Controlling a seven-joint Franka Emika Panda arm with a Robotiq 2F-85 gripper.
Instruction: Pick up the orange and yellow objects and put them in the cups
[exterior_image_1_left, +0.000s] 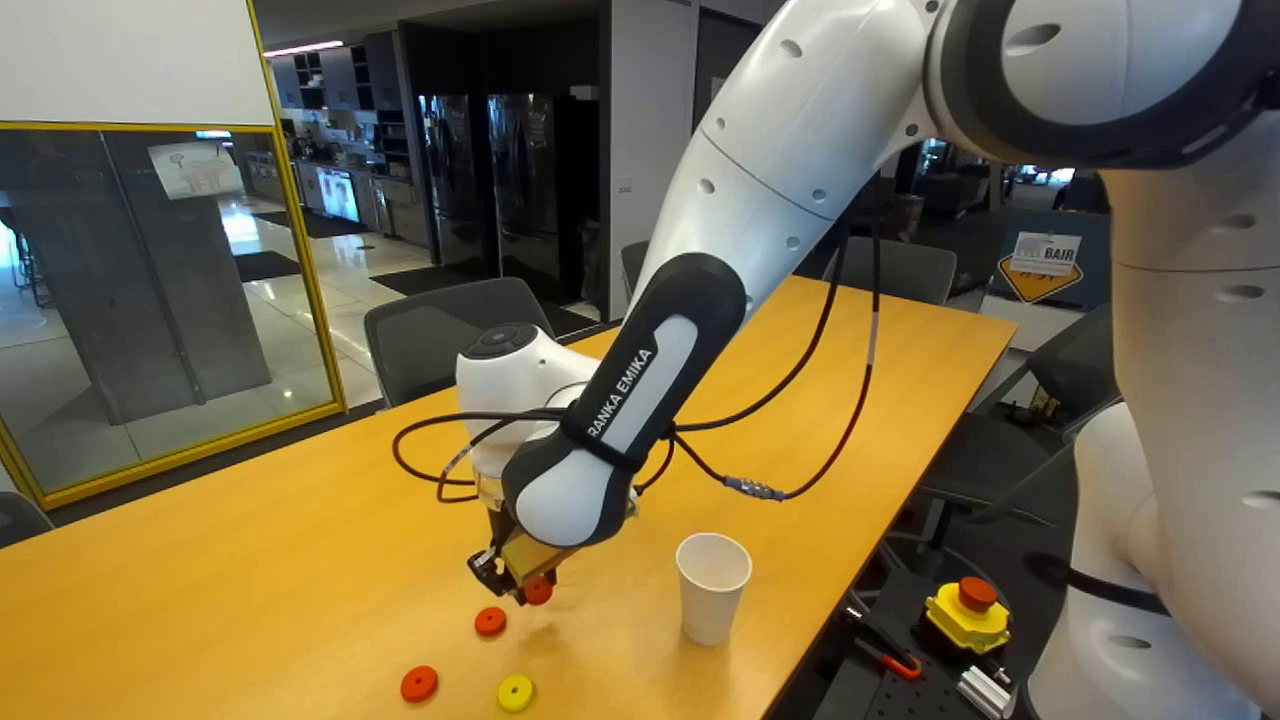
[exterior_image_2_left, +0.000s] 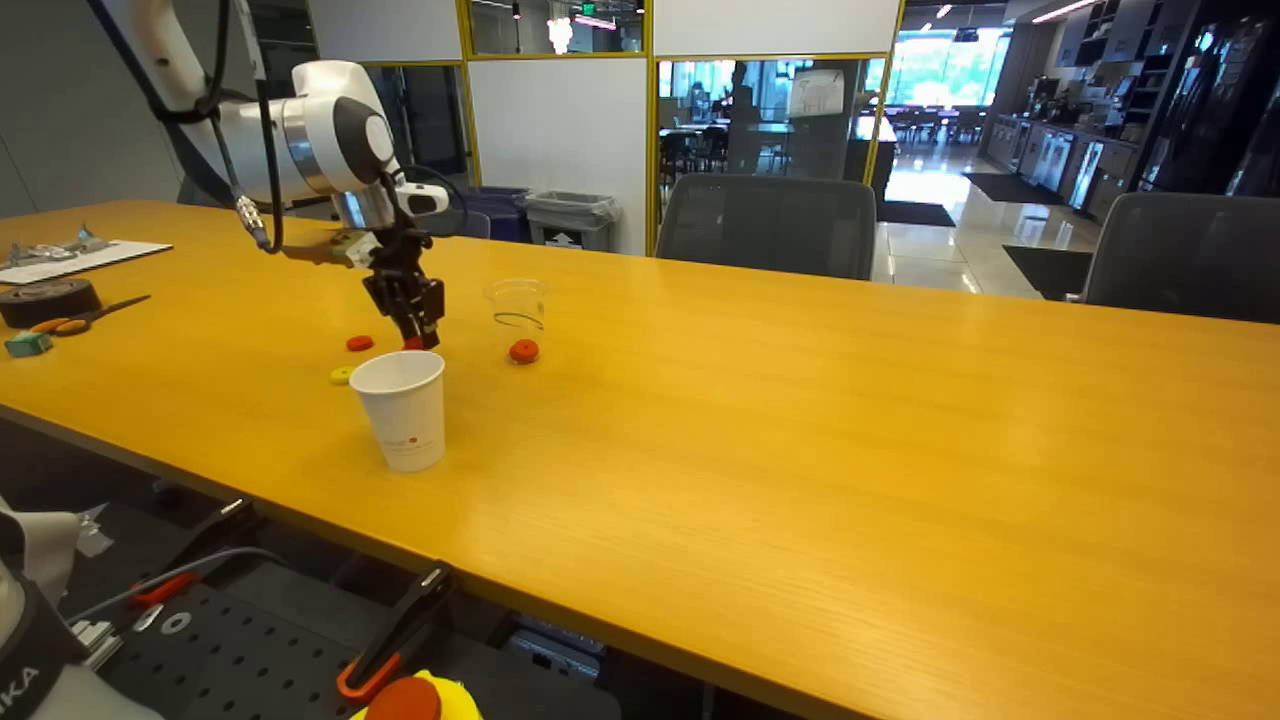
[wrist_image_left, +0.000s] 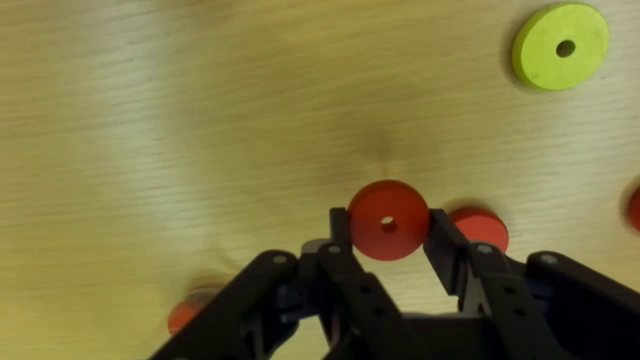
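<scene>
1. wrist view, left: red disc (wrist_image_left: 182, 317) inside clear cup (exterior_image_2_left: 518, 312), plainer in an exterior view.
2. middle: gripper (wrist_image_left: 386, 225) pinching red disc (wrist_image_left: 395, 202).
3. right, on table (wrist_image_left: 150, 125): red disc (wrist_image_left: 480, 229), yellow disc (wrist_image_left: 542, 47), red disc (wrist_image_left: 636, 210).
4. in both exterior views: white cup (exterior_image_2_left: 398, 412).

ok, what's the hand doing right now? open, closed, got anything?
Hand: closed, holding one red-orange disc by opposite edges.
</scene>
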